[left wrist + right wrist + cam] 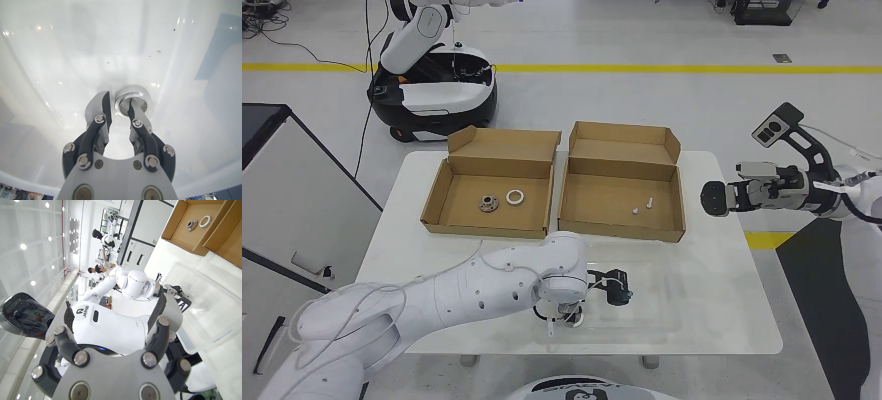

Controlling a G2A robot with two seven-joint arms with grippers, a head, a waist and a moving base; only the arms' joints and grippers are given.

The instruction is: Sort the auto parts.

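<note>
The white table carries 2 open cardboard boxes at the back and a clear bin at the front. The right gripper hangs beyond the table's right edge, fingers spread and empty. In the bin, the left gripper straddles a metal ring's wall with its fingers parted, 1 inside and 1 outside. A flange and a white ring lie in the left box.

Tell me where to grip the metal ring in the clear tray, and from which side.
Pinch the wall of the metal ring from above, one finger in the bore, one outside. It lies flat, bore facing up; the left gripper straddles that wall.
</note>
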